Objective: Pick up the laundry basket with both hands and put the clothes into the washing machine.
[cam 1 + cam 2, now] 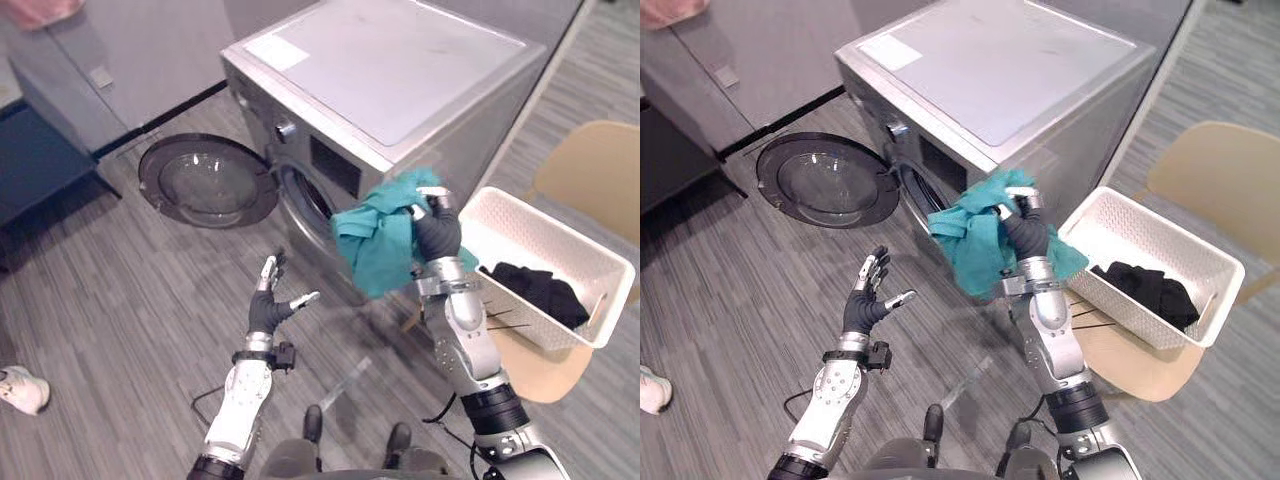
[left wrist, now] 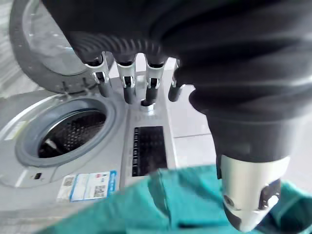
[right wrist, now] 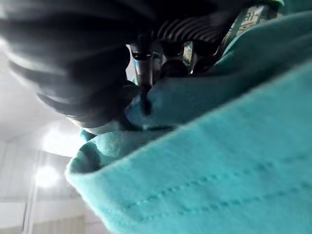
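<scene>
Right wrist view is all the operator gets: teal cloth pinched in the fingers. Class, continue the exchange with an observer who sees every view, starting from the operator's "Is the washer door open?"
Observer: Yes. The washing machine has its round door swung wide open, and the drum opening is clear.
Operator: Is anything left in the basket?
Observer: One dark garment lies in the white basket, which sits on a tan chair at the robot's right.
Operator: Can the other hand help?
Observer: The left hand is open and holds nothing. It is raised in front of the machine, apart from the teal garment that the right hand grips.
</scene>
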Controlling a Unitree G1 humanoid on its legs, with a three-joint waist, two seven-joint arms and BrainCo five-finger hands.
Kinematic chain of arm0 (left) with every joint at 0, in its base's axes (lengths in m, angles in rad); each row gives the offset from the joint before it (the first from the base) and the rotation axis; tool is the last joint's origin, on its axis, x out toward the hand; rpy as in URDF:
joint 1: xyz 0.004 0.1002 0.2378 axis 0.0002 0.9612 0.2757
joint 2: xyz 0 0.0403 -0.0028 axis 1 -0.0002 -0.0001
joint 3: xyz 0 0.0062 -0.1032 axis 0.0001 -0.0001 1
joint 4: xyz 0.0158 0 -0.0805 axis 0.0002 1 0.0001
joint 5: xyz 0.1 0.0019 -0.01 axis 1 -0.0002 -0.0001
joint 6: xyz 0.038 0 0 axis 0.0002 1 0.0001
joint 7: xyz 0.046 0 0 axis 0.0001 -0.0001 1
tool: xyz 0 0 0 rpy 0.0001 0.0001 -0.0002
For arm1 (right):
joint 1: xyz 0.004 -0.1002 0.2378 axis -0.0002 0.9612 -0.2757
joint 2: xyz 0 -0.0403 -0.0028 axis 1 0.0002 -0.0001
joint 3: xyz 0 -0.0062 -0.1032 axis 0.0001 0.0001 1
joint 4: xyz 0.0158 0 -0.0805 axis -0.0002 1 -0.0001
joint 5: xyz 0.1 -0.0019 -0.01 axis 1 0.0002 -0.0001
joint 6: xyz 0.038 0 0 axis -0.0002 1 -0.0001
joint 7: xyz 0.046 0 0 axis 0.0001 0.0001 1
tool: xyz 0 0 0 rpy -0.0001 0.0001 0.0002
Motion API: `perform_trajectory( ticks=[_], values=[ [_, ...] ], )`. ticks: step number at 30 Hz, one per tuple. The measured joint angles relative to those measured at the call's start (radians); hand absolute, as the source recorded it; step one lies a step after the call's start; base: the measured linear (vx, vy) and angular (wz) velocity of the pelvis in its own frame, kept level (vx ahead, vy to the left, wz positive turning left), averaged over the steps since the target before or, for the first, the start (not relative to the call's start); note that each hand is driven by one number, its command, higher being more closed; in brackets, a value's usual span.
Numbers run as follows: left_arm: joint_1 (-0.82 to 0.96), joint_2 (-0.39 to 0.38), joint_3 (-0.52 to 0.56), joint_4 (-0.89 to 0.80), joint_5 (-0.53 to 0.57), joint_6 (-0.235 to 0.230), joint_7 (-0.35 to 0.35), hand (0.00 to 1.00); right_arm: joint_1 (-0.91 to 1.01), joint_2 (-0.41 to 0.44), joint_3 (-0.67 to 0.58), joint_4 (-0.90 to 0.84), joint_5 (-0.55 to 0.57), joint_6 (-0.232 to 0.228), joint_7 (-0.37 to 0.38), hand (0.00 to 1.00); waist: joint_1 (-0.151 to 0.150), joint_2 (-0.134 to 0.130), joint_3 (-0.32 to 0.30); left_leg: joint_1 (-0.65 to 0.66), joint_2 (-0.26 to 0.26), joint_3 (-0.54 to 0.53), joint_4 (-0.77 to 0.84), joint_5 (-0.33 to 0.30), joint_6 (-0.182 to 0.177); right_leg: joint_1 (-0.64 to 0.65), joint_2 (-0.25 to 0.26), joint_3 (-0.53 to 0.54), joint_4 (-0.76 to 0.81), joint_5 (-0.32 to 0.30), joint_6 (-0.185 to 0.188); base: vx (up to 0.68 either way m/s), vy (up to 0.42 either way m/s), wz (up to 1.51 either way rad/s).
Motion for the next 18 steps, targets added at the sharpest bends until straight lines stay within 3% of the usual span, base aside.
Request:
perform_trajectory(
  ticks=[5,11,12,18],
  values=[
    [-0.125,0.055,-0.086,-0.017,0.068,-0.003,0.0,0.0,-0.045,0.002,0.117,0.065,0.066,0.016,0.047,1.0,-0.003,-0.005,-0.012,0.015,-0.026,-0.012,-0.006,0.015,0.019,0.023,-0.018,-0.009,-0.011,0.019,0.019,-0.03,0.062,0.1],
    [-0.253,0.071,-0.152,0.099,0.143,0.004,0.028,0.0,-0.093,0.003,0.23,0.108,0.212,0.045,0.064,1.0,-0.003,-0.006,-0.058,0.02,-0.017,0.001,-0.006,0.023,0.011,0.045,-0.002,0.009,-0.071,0.059,0.009,-0.01,-0.001,-0.1],
    [-0.271,0.078,-0.152,0.107,0.164,0.011,0.032,1.0,-0.096,0.003,0.249,0.108,0.243,0.049,0.067,1.0,-0.003,-0.008,-0.059,0.026,-0.013,0.002,-0.006,0.024,0.008,0.055,0.003,0.01,-0.084,0.065,0.007,-0.01,-0.033,-0.09],
    [-0.302,0.113,-0.161,0.142,0.203,0.037,0.075,1.0,-0.097,-0.016,0.343,0.108,0.386,0.052,0.086,1.0,-0.003,-0.013,-0.076,0.026,0.014,0.0,-0.006,0.033,-0.006,0.075,0.041,0.012,-0.135,0.097,-0.019,-0.03,-0.043,-0.04]
  ],
)
